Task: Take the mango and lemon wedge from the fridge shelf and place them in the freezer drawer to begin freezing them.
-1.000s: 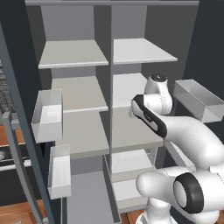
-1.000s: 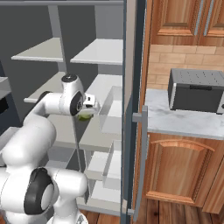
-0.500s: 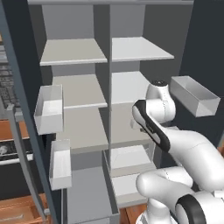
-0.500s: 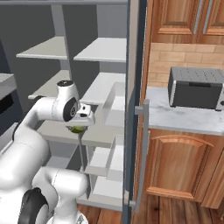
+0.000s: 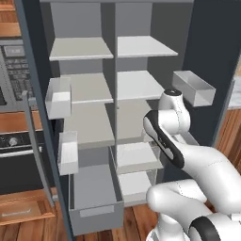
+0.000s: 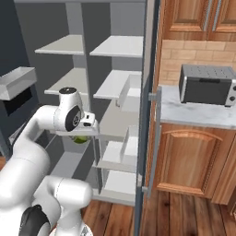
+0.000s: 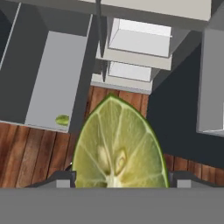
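gripper closed on the lemon wedge, cut face toward the hand camera, held out in front of the fridge. mango lies in the open freezer drawer. judged light, wet and slippery; grip across the rind, not the soft pulp.

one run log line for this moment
pincer: shut on lemon wedge | position: above open freezer drawer | mango: in drawer | next: release wedge
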Motion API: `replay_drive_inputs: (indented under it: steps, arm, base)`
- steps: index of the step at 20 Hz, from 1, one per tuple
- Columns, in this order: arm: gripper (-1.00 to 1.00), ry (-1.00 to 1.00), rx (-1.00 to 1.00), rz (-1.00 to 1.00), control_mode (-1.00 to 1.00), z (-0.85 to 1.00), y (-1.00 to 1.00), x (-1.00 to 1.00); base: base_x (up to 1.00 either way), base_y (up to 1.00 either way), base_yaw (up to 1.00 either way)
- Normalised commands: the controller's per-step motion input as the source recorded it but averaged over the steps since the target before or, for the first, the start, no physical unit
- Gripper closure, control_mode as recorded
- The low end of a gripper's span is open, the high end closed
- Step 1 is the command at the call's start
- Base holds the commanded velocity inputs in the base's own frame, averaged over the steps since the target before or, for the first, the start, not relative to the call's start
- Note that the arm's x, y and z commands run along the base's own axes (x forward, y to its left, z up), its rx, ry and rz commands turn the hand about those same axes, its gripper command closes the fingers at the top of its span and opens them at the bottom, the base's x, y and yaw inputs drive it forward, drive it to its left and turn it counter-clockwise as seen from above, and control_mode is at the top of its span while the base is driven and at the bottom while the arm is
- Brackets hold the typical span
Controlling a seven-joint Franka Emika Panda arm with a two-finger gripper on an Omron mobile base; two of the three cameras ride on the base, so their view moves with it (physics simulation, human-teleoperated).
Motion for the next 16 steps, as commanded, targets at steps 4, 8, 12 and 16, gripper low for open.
replay_drive_inputs:
  steps: [4, 8, 12, 16]
  arm:
    - [1.00, 0.00, 0.00, 0.00, 1.00, 0.00, 0.00, 0.00]
    - [1.00, 0.00, 0.00, 0.00, 1.00, 0.00, 0.00, 0.00]
    - [1.00, 0.00, 0.00, 0.00, 1.00, 0.00, 0.00, 0.00]
    - [1.00, 0.00, 0.00, 0.00, 1.00, 0.00, 0.00, 0.00]
  base:
    - [-0.16, 0.31, 0.11]
    - [-0.23, 0.28, 0.15]
    - [-0.41, 0.25, 0.16]
    - [-0.42, 0.24, 0.17]
